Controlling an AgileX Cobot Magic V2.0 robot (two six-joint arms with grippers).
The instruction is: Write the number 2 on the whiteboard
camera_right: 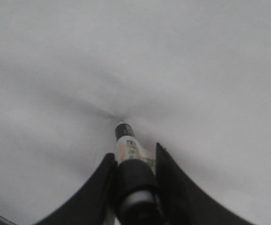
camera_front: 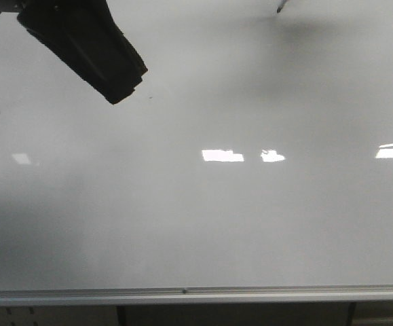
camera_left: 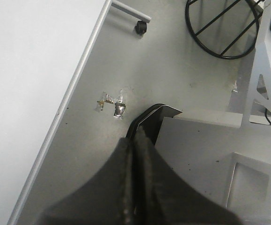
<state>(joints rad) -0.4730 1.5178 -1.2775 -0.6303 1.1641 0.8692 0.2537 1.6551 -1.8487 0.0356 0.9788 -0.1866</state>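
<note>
The whiteboard [camera_front: 196, 224] fills the front view, glossy grey-white with bright light reflections and a silver bottom rail [camera_front: 182, 293]. No drawn number 2 shows on it; only a tiny dark speck [camera_front: 150, 97]. My right gripper [camera_right: 134, 150] is shut on a marker [camera_right: 127, 145], whose dark tip is just off the board [camera_right: 196, 70]. The marker tip alone shows at the top right of the front view [camera_front: 281, 7], above its shadow. My left gripper [camera_front: 118, 92] hangs in front of the board's upper left, shut and empty [camera_left: 136, 136]; the board's edge [camera_left: 27, 70] is beside it.
The left wrist view looks down past the board's edge to a grey floor with scraps of tape [camera_left: 112, 105], a caster wheel [camera_left: 140, 28], a round black wire frame [camera_left: 222, 28] and a grey metal stand [camera_left: 261, 93].
</note>
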